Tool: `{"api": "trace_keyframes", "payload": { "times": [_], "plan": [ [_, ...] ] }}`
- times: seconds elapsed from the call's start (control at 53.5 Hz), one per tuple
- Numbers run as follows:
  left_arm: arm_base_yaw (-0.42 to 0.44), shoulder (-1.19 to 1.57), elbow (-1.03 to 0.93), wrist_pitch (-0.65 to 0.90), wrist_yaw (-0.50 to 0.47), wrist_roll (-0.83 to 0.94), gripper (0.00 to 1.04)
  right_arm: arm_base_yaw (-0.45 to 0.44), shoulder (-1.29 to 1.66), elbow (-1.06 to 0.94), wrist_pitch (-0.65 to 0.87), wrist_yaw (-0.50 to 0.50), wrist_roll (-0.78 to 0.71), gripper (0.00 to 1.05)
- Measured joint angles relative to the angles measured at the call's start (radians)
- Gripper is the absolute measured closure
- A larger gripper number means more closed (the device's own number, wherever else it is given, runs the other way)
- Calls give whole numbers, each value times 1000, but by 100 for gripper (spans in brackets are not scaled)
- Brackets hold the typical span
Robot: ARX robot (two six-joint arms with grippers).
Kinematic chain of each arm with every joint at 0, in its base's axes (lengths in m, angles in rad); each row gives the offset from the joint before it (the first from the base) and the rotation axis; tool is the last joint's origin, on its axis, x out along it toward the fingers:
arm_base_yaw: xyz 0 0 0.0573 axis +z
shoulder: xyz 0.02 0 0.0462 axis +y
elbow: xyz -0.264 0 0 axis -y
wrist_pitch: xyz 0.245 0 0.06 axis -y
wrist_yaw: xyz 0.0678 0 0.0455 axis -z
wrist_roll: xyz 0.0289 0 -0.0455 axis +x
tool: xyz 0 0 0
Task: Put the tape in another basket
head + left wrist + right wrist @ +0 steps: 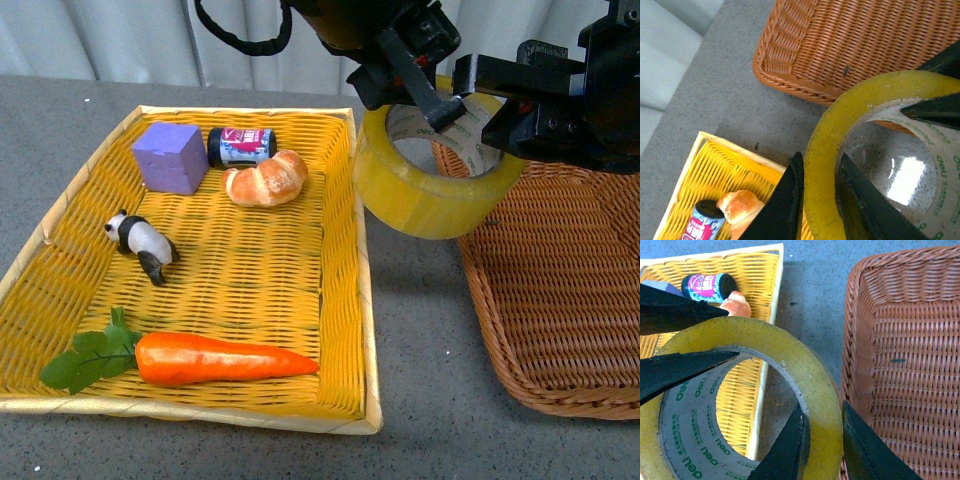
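Underneath everything lies a grey speckled tabletop (420, 400), with pale pleated curtains (100, 40) behind it. A bright yellow woven tray (362, 300) sits on the left and holds a purple cube (170, 157), a small dark jar (240, 146), a croissant (267, 178), a toy panda (143, 243) and an orange carrot (220, 360). The rectangular brown wicker basket (560, 290) stands to its right.

Both arms reach down from the top of the front view. The left gripper (428, 102) and the right gripper (497, 125) are each clamped across the wall of the wide roll of translucent yellow packing tape (430, 190), one finger inside the ring and one outside.

The roll hangs clear of the table, over the gap between the tray and the basket's near corner. Its hole faces upward, with the axis tipped slightly toward the camera.
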Motion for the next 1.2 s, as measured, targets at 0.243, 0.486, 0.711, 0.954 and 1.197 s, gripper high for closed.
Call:
{"api": "trace_keyframes", "payload": {
  "times": [0.243,0.486,0.711,0.954,1.197],
  "plan": [
    [1,-61,-52,6,-46,-82,48,-48,18,3,18,19,1,90],
    [71,-71,-142,149,-208,-142,12,-115,23,3,22,25,-2,90],
    [196,-61,-253,465,-398,-322,6,-202,71,-17,11,62,-34,90],
    [256,-78,-375,648,-482,-458,6,-259,159,-50,37,85,-89,90],
    [272,-134,-444,726,-590,-572,6,-273,214,-53,48,80,-96,85]
  ]
}}
